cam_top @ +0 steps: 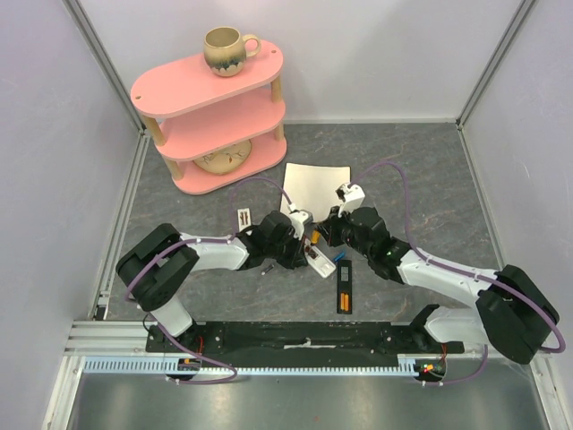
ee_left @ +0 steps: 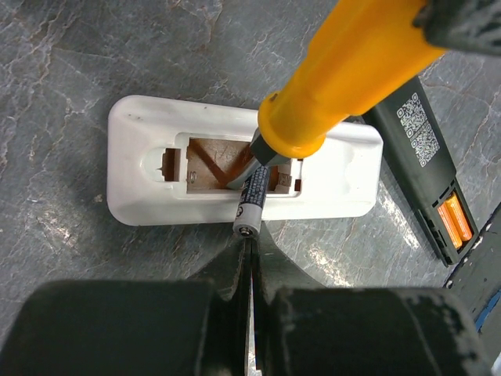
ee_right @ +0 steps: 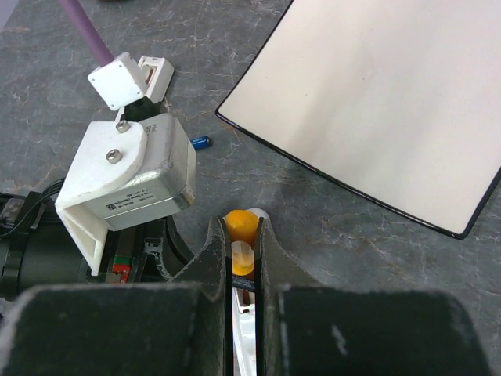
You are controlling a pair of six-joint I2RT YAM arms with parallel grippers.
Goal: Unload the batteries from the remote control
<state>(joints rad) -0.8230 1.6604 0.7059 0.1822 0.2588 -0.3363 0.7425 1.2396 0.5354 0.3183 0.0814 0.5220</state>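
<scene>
Left wrist: white remote (ee_left: 156,196) bay holds one tilted battery (ee_left: 253,200). The right gripper (ee_right: 241,227) grasps the screwdriver (ee_left: 352,70); the left gripper (ee_left: 249,252) is clenched empty.

Three remotes are lying on the desk (cam_top: 430,179): two white remotes (ee_left: 133,196) and a black remote (ee_left: 411,149). Batteries are seemingly numbering more than four: dark, orange and blue ones (ee_right: 202,142). One screwdriver (ee_left: 352,70) is showing.
</scene>
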